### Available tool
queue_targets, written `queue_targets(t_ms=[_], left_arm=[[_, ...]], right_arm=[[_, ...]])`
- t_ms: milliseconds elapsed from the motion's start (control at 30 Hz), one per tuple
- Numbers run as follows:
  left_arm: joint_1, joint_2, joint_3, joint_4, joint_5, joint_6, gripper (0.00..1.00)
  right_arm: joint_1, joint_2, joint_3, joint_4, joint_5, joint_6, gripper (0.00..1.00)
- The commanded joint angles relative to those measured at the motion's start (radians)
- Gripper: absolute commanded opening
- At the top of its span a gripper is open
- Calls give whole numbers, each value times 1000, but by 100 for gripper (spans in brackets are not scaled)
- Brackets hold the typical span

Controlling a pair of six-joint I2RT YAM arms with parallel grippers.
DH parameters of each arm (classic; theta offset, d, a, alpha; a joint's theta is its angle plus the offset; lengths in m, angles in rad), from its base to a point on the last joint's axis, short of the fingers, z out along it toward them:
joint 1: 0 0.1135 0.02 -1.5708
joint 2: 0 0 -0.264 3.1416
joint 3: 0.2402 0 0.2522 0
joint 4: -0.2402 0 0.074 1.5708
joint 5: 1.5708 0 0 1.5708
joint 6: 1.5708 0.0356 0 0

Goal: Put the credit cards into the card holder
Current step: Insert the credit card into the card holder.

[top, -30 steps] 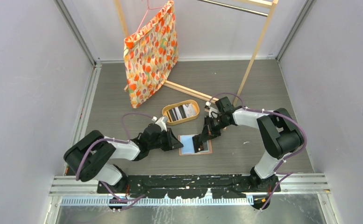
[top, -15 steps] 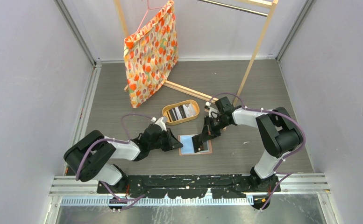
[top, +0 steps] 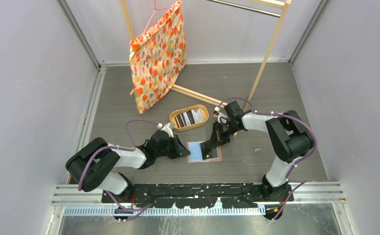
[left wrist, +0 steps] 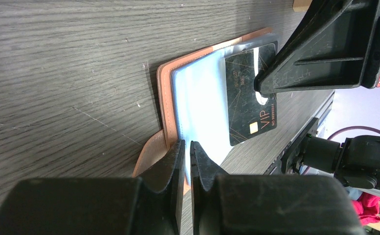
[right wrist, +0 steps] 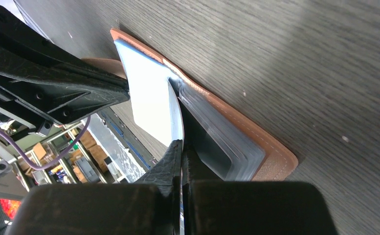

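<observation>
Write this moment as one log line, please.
left tool: pinching card holder edge | right tool: gripping black card over holder's blue pocket

From above, the cards [top: 190,118] in the oval wooden tray [top: 174,122] were too small to count or read. The right gripper [top: 209,148] covered the middle of the card holder [top: 193,154], hiding the pockets there. In the left wrist view, one corner of the black card [left wrist: 246,107] lay behind a right finger, and its fine print beyond "VIP" was too small to read. The snap tab [left wrist: 151,152] ran under the left gripper [left wrist: 188,144], and those fingers [left wrist: 175,161] pinched the holder's edge. The pink hanger [top: 154,7] and wooden rack [top: 270,51] were cut off at the far edge.
</observation>
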Motion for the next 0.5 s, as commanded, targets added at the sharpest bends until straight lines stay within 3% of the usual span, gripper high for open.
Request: queue_targets(t_ms=[0,467], left_arm=[[-5,24,-10,-47,-17,16,11],[-5,4,-13,-59,-18,21,11]], right_arm=[[5,23,21,21,66,-5,1],[2,-18,-39,129,100,19,1]])
